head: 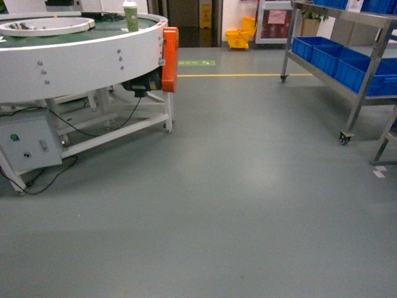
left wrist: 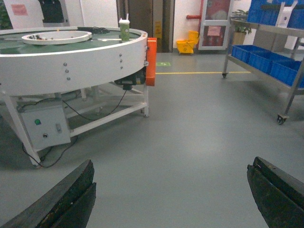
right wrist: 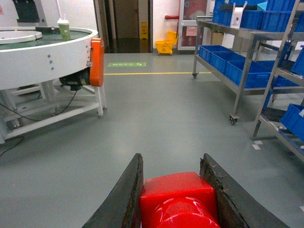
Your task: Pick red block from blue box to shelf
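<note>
My right tool (right wrist: 178, 190) is clamped on the red block (right wrist: 178, 197), my left tool (left wrist: 171, 190) hangs spread and empty; a jolt while I roll could shake the glossy block loose. Bare floor (head: 236, 205) lies ahead, the round conveyor bench (head: 80, 56) far left, the shelf (head: 366, 68) with its jutting caster posts far right.
</note>
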